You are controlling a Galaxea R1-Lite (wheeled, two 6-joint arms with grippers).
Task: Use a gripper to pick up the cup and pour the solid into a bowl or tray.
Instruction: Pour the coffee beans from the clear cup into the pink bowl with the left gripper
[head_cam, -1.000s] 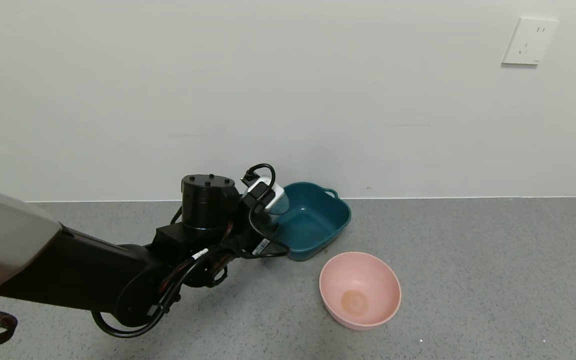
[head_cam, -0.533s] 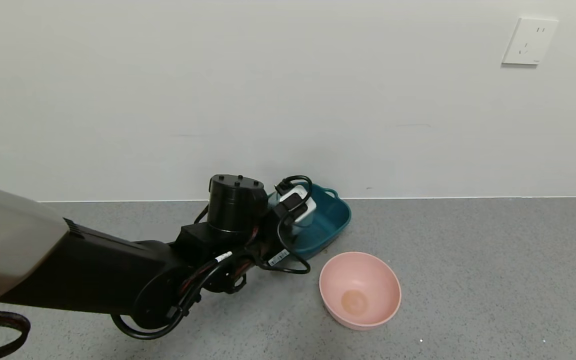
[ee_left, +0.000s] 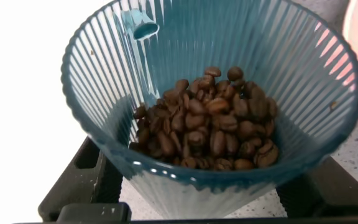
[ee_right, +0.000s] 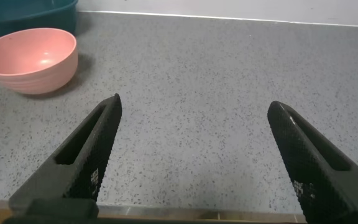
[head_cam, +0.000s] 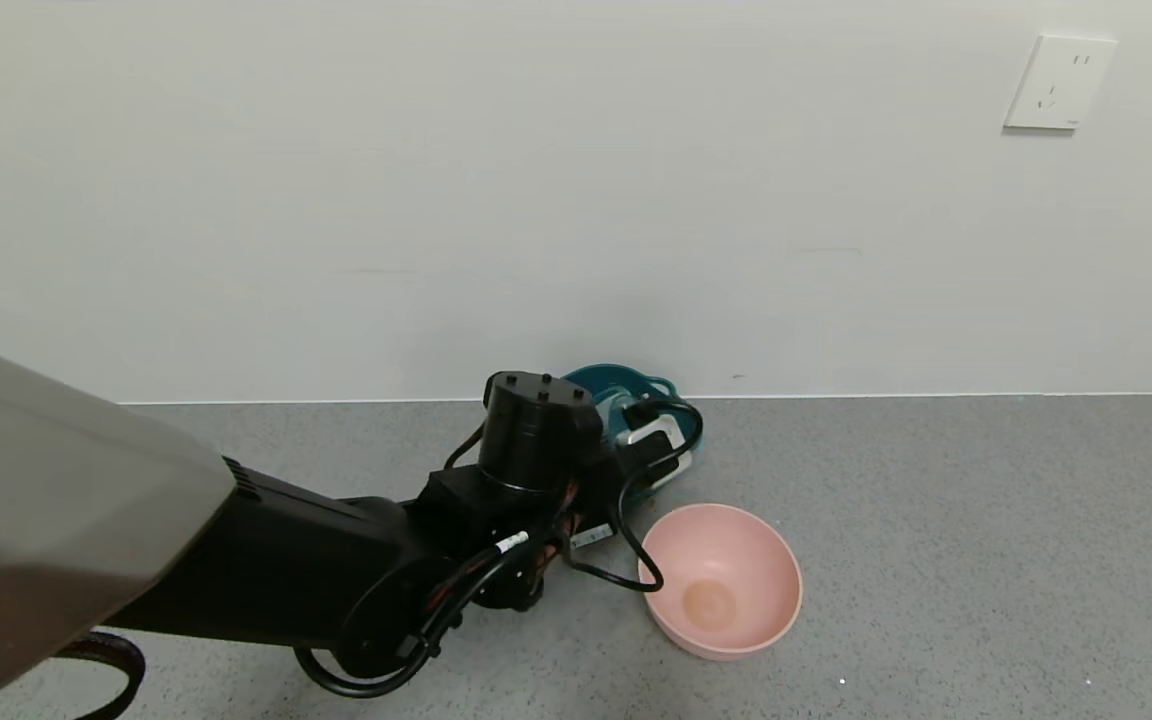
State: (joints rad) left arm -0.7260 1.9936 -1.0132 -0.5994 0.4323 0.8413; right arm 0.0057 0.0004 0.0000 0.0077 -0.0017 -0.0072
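Holding: left gripper (ee_left: 197, 193) clamped on the cup (ee_left: 216, 93), black fingers (ee_left: 82, 180) pressed against both sides of the ribbed wall near its base.
Left arm: reaches from the robot's left across the grey table top, wrist over the near edge of the teal tub (head_cam: 626, 385), just behind the bowl (head_cam: 736, 625).
Cup state: upright in the left wrist view, mouth open toward the camera; in the head view it is partly hidden behind the wrist.
Solid (ee_left: 210, 127): brown beans heaped in the bottom of the cup, none seen outside it.
Bowl: pale pink, stands on the table top right of the left wrist; a black cable loop (head_cam: 636, 570) overlaps its left rim, contact cannot be told. Interior holds no beans.
Teal tub: against the wall, behind the bowl, mostly covered by the wrist.
Right gripper (ee_right: 194, 162): fingers spread wide apart, holding nothing, well above the bare table top, well apart from the bowl (ee_right: 30, 59).
Wall socket (head_cam: 1061, 82): upper right of the wall.
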